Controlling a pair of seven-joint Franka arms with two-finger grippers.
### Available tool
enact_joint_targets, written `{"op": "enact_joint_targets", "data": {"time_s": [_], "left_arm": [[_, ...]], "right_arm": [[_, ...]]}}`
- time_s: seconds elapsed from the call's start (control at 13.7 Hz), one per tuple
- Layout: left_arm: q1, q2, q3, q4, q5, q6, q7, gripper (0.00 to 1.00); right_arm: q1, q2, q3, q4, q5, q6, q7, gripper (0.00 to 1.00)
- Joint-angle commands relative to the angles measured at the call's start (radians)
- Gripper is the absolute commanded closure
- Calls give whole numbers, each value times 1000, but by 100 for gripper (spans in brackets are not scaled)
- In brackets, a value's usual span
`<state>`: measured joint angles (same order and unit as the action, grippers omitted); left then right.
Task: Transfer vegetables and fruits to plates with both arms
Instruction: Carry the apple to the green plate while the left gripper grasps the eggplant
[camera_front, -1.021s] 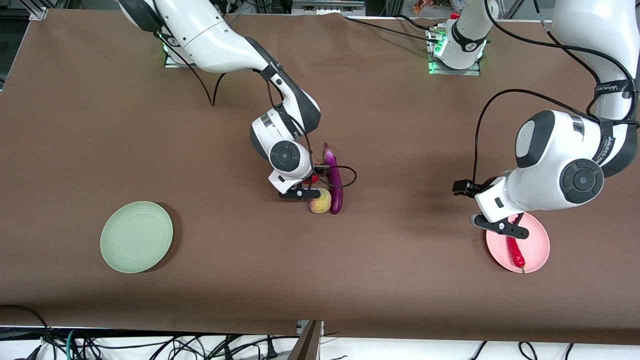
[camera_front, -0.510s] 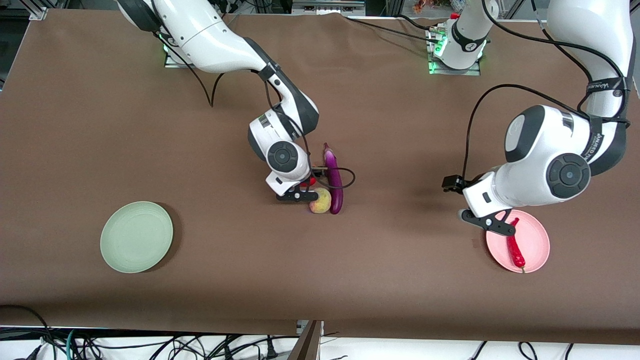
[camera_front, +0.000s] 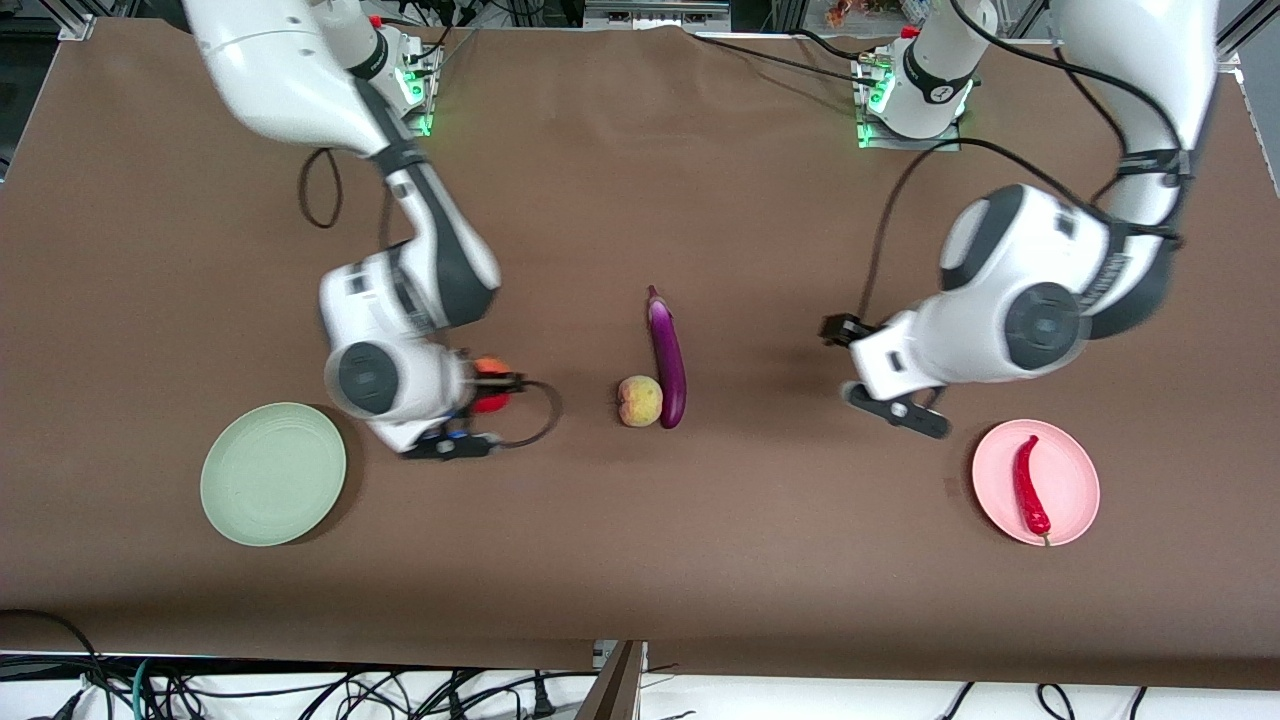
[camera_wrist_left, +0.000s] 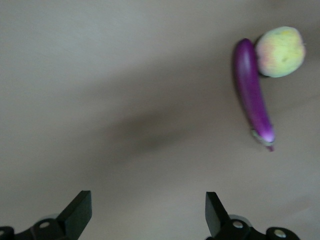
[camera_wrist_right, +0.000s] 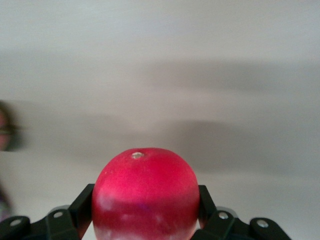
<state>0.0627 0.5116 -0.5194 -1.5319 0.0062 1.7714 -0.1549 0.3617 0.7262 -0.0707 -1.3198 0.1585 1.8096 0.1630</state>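
Pomegranate (camera_wrist_right: 145, 195) clamped in right claw (camera_wrist_right: 145, 210), left claw (camera_wrist_left: 145, 215) spread

The eggplant (camera_front: 667, 357) looked glossy and smooth, the pomegranate (camera_wrist_right: 145, 195) shiny, the table (camera_front: 700, 540) covering matt, perhaps cloth.

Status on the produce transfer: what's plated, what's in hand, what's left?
Done: the curved red chili pepper lies on the pale pink plate.
In hand: the right tool grips the round red pomegranate, up near the pale green plate, which holds nothing.
Left: the yellowish-pink peach and long purple eggplant lie mid-table; the open left tool carries nothing.
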Motion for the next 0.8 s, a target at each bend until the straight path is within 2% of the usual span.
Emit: {"op": "enact_joint_targets", "data": {"time_s": [0.0,0.22,0.36,0.58,0.66,0.73], "left_arm": [[-45,-21,-65,-131,-5,164,-248,0],[-156,22,-57,-227,9,436,-368,0],[-202,77,-56,-280,148,612,-493,0],[-219,168,-56,-251,419,670,-690,0],[-219,197,-48,-234,475,713,-734,0],[-221,220,-47,-226,497,739,-762,0]], "right_arm": [[-56,-10,-98,-25,-4,-30,-214,86],[-191,18,-109,-26,-2,-12,-417,86],[-251,48,-109,-25,0,48,-522,86],[-259,91,-109,-25,0,150,-534,84],[-262,108,-109,-25,0,196,-534,82],[-262,117,-109,-25,1,238,-534,75]]}}
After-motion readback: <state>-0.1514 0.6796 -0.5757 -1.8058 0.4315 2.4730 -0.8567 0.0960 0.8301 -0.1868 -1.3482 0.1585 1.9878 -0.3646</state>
